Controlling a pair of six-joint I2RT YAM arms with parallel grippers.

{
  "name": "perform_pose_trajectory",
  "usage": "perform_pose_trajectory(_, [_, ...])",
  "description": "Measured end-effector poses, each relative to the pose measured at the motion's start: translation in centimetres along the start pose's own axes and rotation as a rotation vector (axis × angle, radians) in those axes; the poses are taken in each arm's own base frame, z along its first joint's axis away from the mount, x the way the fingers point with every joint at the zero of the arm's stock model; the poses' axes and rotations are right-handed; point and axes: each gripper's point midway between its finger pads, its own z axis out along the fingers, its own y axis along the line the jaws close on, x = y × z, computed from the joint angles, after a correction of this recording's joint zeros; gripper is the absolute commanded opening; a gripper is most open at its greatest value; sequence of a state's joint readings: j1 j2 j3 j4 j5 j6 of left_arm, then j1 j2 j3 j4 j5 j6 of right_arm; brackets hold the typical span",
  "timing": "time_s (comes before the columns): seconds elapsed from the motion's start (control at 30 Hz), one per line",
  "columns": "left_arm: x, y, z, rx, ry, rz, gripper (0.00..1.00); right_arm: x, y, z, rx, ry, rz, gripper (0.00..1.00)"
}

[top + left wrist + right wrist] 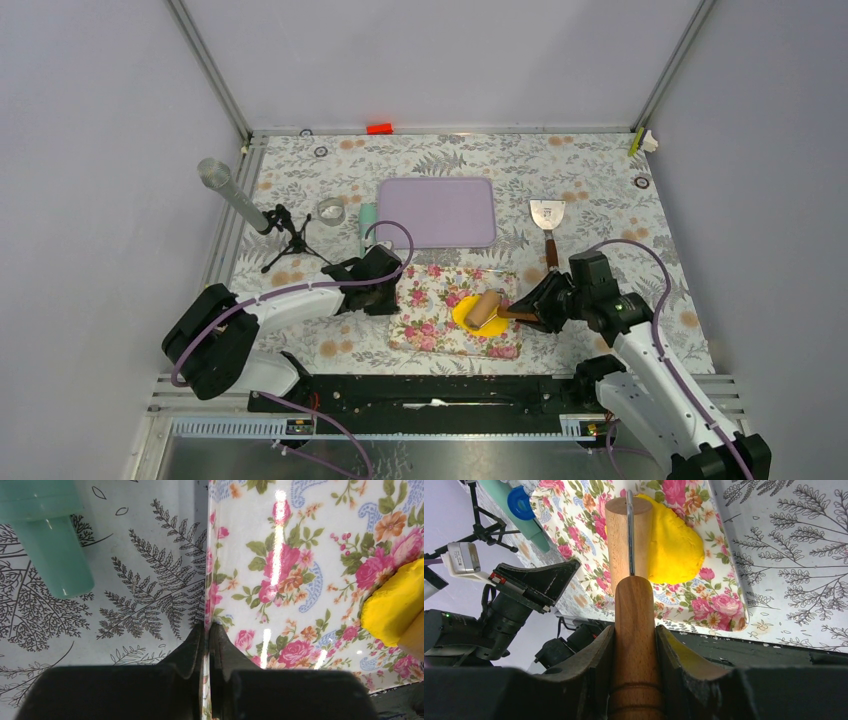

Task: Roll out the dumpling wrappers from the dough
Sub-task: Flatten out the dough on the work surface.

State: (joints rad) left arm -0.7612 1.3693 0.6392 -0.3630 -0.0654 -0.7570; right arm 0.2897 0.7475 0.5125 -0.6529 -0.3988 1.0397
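The yellow dough [470,321] lies as a flattened lump on the floral mat [432,312]. A wooden rolling pin [487,305] rests on top of it. My right gripper [528,314] is shut on the pin's handle [634,630]; the roller [619,535] lies across the dough [676,542]. My left gripper [388,292] is shut on the mat's left edge [206,630]. In the left wrist view the dough [392,605] sits at the far right. No thin round wrappers are in view.
A purple board [437,211] lies behind the mat. A metal spatula [548,222] lies to its right. A teal tube [367,226], also in the left wrist view [50,545], a clear ring [331,210] and a microphone on a tripod [240,200] stand at the left.
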Motion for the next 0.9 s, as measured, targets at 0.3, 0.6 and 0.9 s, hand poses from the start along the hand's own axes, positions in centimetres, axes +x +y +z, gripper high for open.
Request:
perform_pose_trajectory(0.3, [0.3, -0.6, -0.1, 0.024, 0.014, 0.003, 0.0, 0.1, -1.0, -0.9, 0.025, -0.044, 0.026, 0.0])
perform_pose_trajectory(0.6, [0.8, -0.9, -0.3, 0.045, 0.035, 0.0, 0.0, 0.3, -1.4, -1.3, 0.056, -0.051, 0.024, 0.0])
perform_pose_trajectory(0.9, [2.3, 0.2, -1.5, 0.02, 0.08, -0.03, 0.0, 2.1, -0.4, -0.4, 0.101, -0.051, -0.058, 0.0])
